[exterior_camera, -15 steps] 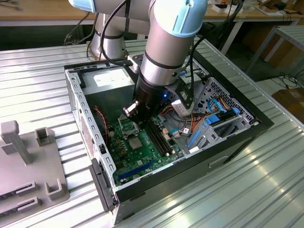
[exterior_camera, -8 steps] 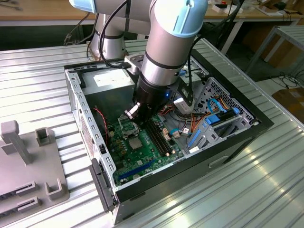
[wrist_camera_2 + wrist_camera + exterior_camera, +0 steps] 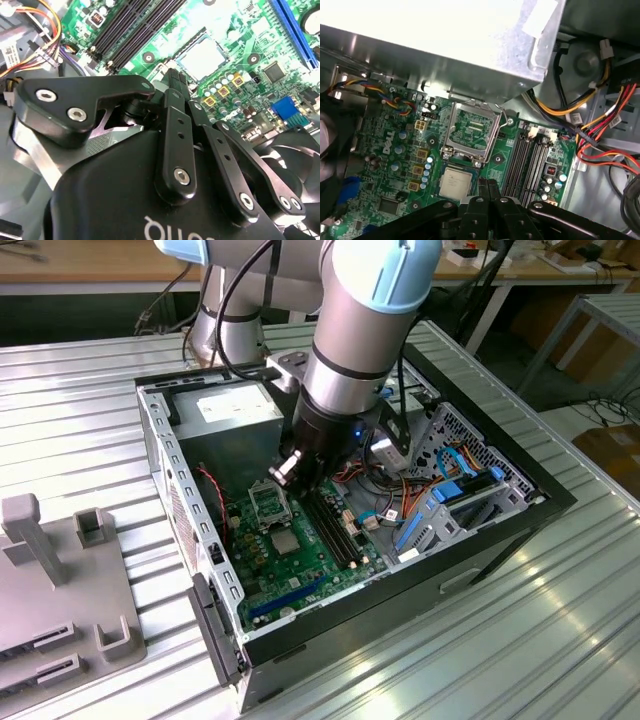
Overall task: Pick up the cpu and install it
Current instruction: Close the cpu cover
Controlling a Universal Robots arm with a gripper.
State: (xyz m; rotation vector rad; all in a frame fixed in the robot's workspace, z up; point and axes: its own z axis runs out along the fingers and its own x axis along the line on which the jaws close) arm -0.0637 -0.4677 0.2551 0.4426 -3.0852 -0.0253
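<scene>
The cpu (image 3: 455,183) is a small silver-grey square lying flat on the green motherboard (image 3: 300,575), right beside the silver hinged frame (image 3: 470,131) with a green centre. The exterior view shows the cpu (image 3: 285,541) just below that frame (image 3: 268,504). My gripper (image 3: 487,189) hangs low inside the open computer case, its black fingers pressed together with nothing between them. The tips sit at the edge of the cpu (image 3: 200,56) nearest the memory slots, slightly above the board. In the second wrist view the gripper (image 3: 176,79) points down at the board.
A grey power-supply box (image 3: 235,410) stands close behind the frame. Long black memory slots (image 3: 335,525) run beside the cpu. Coloured cables (image 3: 440,480) and a drive cage crowd the exterior view's right. The case walls (image 3: 165,470) enclose the board. A grey fixture (image 3: 60,580) lies outside.
</scene>
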